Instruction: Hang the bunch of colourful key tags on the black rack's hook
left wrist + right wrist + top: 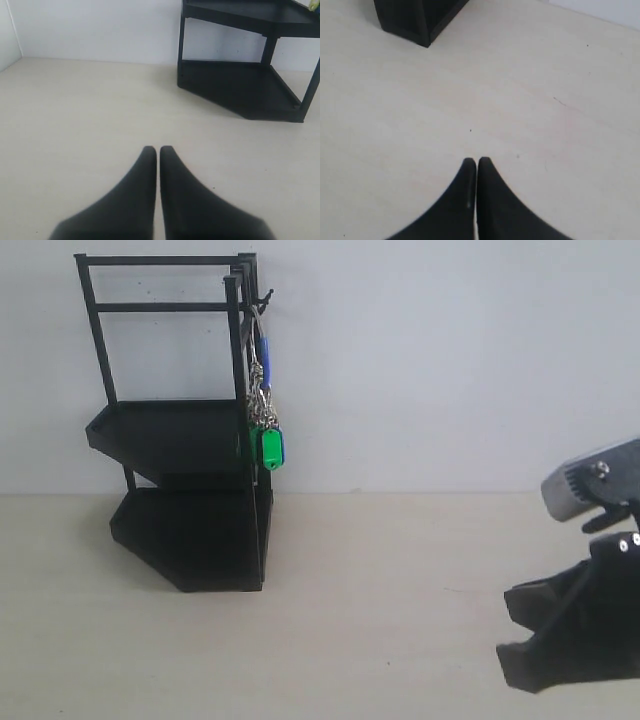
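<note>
The black rack [170, 435] stands on the table at the left, against the white wall. The colourful key tag bunch [267, 430] hangs from the hook [262, 297] at the rack's top right corner post, with a blue tag above and green tags at the bottom. My right gripper [505, 625] hovers low at the right, far from the rack; in the right wrist view it [476, 160] is shut with nothing in it. My left gripper [157, 148] is shut and empty over bare table, with the rack's lower trays [240, 85] ahead of it. The exterior view does not show the left gripper.
The pale tabletop [380, 580] stretches between the rack and my right gripper. A white wall [450, 360] closes off the back. One corner of the rack's base [415, 20] shows in the right wrist view.
</note>
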Robot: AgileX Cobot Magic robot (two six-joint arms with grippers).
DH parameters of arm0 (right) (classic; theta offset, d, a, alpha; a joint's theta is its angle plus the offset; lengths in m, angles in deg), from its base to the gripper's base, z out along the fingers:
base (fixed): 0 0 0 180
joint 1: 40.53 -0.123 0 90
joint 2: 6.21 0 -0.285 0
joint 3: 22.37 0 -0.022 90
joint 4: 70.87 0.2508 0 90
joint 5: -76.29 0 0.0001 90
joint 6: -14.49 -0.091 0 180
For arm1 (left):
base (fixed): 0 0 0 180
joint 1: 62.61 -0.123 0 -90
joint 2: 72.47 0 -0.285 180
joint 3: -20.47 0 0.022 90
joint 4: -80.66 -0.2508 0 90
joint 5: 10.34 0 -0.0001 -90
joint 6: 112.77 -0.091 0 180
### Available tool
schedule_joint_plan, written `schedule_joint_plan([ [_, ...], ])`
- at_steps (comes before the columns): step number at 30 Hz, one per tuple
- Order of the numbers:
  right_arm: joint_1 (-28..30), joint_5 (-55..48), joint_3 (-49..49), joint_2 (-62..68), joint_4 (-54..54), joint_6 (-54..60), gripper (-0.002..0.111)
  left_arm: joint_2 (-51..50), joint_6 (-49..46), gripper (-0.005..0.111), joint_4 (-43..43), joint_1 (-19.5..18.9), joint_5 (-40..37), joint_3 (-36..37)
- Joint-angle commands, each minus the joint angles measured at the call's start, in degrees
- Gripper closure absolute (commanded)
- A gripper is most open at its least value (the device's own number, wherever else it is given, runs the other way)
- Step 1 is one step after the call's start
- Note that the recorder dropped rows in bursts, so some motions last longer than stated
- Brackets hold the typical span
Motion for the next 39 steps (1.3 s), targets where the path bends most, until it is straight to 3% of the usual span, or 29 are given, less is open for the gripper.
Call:
schedule_joint_plan([
  [1, 0.17, 0.30, 1.91, -1.15, -0.07, -0.35, 0.109, -0.20, -0.02, 0.102, 0.11, -0.19, 0.64, -0.14],
  [16, 0.17, 0.64, 1.91, -1.15, -1.43, 1.64, 0.109, -0.20, -0.02, 0.102, 0.11, -0.19, 0.64, -0.14],
  [21, 0.53, -1.54, 1.91, -8.29, -2.12, 2.77, 0.109, -0.20, -0.02, 0.102, 0.11, -0.19, 0.64, -0.14],
  [24, 4.60, -0.81, 1.91, -15.19, 0.49, 2.77, 0.109, -0.20, -0.02, 0.102, 0.11, -0.19, 0.64, -0.14],
  [32, 21.83, -3.30, 2.17, -29.89, 1.22, 2.53, 0.109, -0.20, -0.02, 0.102, 0.11, -0.19, 0.64, -0.14],
  [39, 30.12, -3.86, 7.74, -40.25, 1.55, 1.50, 0.109, -0.20, -0.02, 0.102, 0.11, -0.19, 0.64, -0.14],
])
